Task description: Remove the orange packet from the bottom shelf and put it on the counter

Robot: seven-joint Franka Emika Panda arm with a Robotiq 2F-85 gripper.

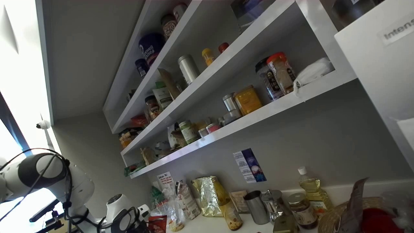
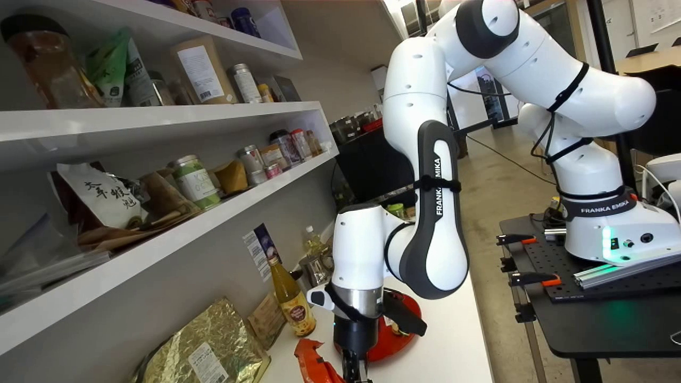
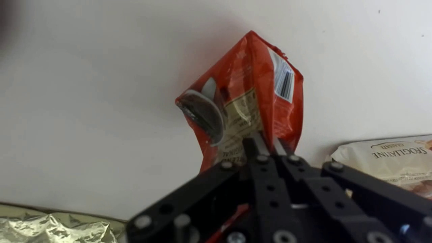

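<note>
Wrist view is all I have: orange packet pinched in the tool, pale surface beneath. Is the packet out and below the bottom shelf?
Observer: Yes, both exterior views show the orange packet lower than the bottom shelf.
Operator: Name one thing near the gold foil bag that I'm missing.
Observer: A yellow bottle stands near it, visible in both exterior views.
Operator: Any indicator lit on your side?
Observer: The base light glows green in an exterior view.
</note>
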